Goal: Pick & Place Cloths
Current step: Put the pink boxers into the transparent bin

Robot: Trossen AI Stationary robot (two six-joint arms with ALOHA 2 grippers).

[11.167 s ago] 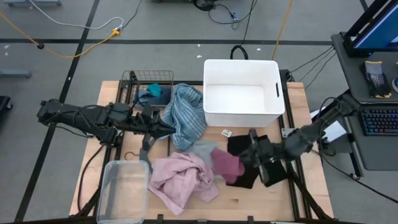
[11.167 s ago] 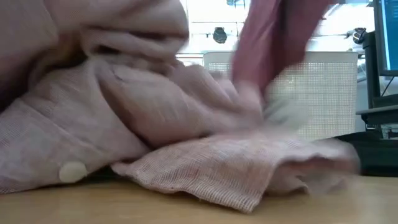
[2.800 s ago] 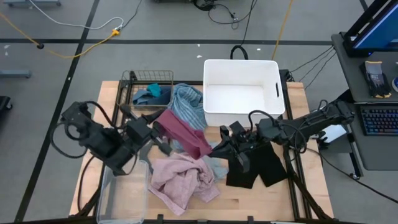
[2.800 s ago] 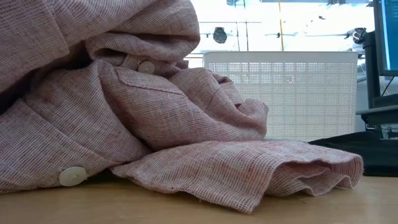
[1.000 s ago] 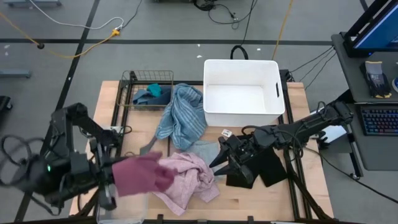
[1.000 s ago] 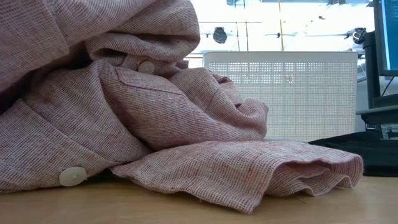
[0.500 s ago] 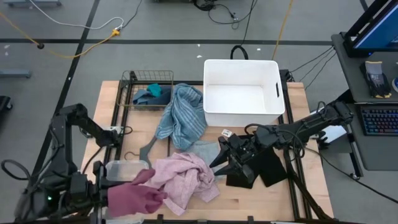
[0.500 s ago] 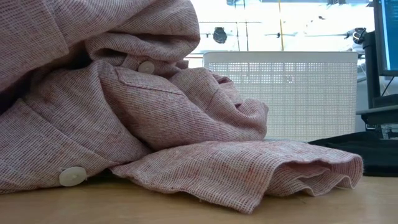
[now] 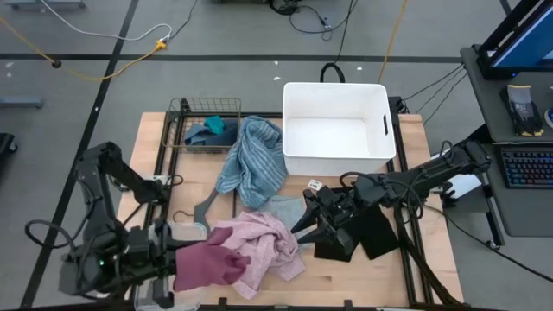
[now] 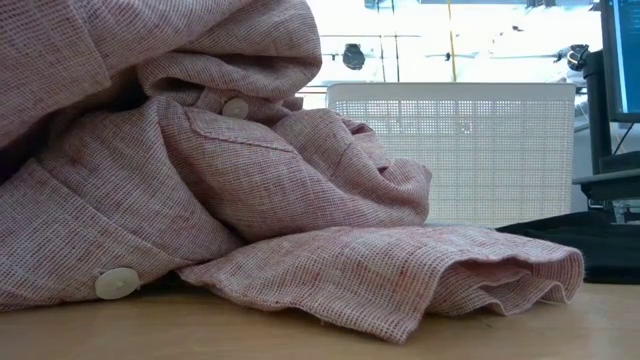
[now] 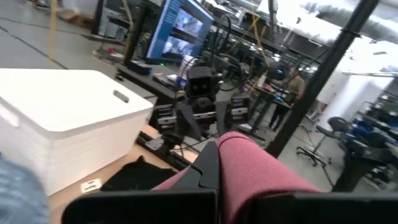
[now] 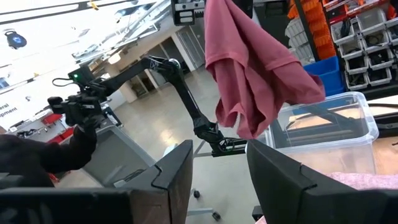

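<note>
My left gripper (image 9: 166, 263) is raised at the table's near left corner, shut on the maroon cloth (image 9: 207, 264), above the clear plastic bin (image 9: 177, 235). In the right wrist view the cloth (image 12: 249, 68) hangs high over the bin (image 12: 323, 124). My right gripper (image 9: 304, 228) is open and empty, pointing left beside the black shorts (image 9: 356, 235). The pink cloth (image 9: 259, 246) lies crumpled at the near middle and fills the low view (image 10: 200, 180). The blue-striped towel (image 9: 256, 160) lies behind it. Teal and navy pieces (image 9: 209, 130) sit in the wire basket. My left gripper pinches a bunched part of the maroon cloth (image 11: 239, 165) between its two fingers (image 11: 208, 168); how many layers it holds, I cannot tell. The cloth is lifted clear and hangs slack below the gripper, over the clear bin.
A white basket (image 9: 298, 130) stands at the far right, also seen in the low view (image 10: 450, 150). A grey hanger (image 9: 204, 207) lies between the towel and the clear bin. A wire basket (image 9: 181, 108) stands at the far left. A small white tag (image 9: 315, 185) lies by the white basket.
My left arm has swung toward the table's near edge with the maroon cloth, then a little back toward the right. The cloth has come to hang over the clear bin. My right gripper has opened part way and moved a little up and sideways.
</note>
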